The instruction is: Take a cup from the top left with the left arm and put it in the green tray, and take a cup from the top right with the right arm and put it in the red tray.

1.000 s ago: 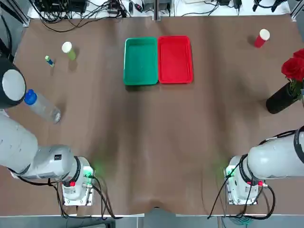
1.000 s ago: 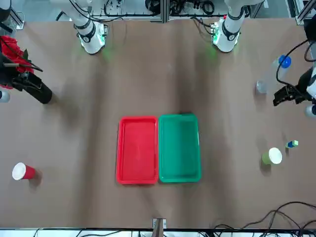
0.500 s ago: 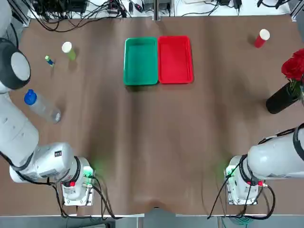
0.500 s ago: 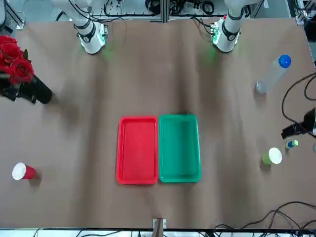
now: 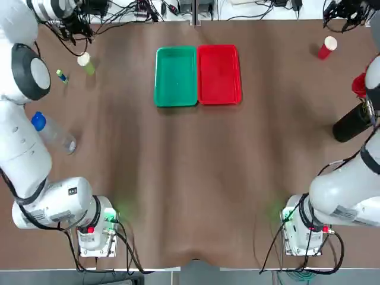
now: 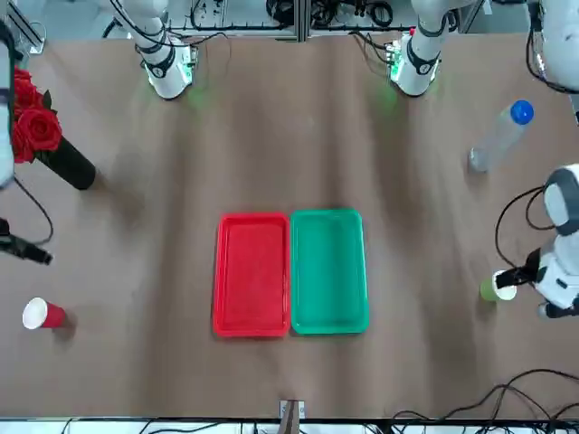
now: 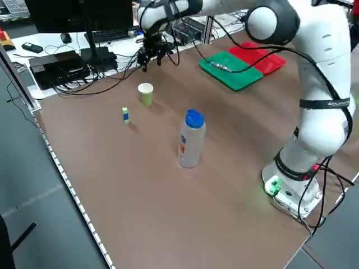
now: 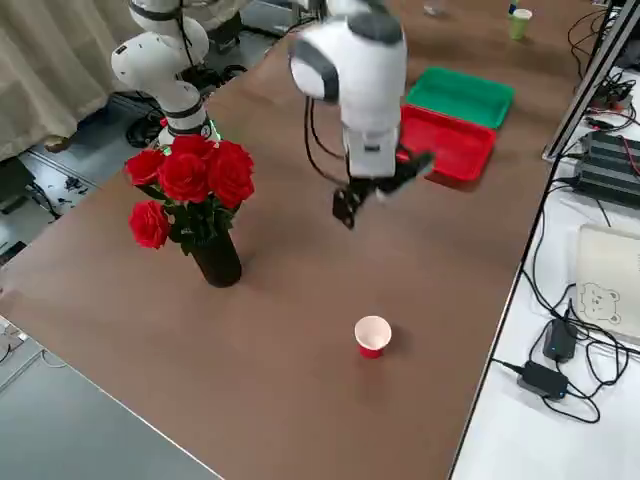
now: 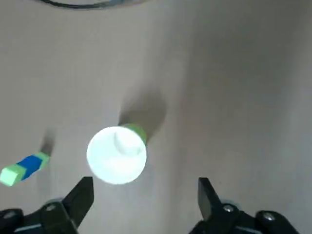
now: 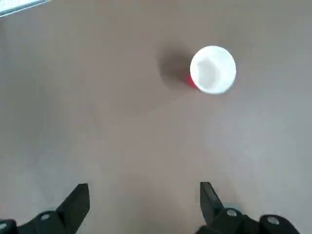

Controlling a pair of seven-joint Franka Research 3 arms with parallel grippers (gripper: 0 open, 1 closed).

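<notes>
Top view: two trays, green and red, lie side by side; two cups stand outside them, one yellow-green at the far left, one red with white rim at the far right. Also counted: one bottle, one small blue-and-green block and one black vase. Front view: the left gripper overlaps the yellow-green cup in the line of sight; contact cannot be confirmed. The right gripper is near the red cup but apart from it. Left side view: the left gripper is raised above the table, the yellow-green cup upright below. Right side view: one bunch of red roses stands in the vase; the red cup is upright, its gripper raised. Left wrist view: fingers spread, nothing held. Right wrist view: likewise released and unladen. Step in hand, as judged: approach to both cups, with neither tray yet filled. Next move calls for centring each pair of fingers about its cup, lowering, then closing gently, the left clear of the block.
</notes>
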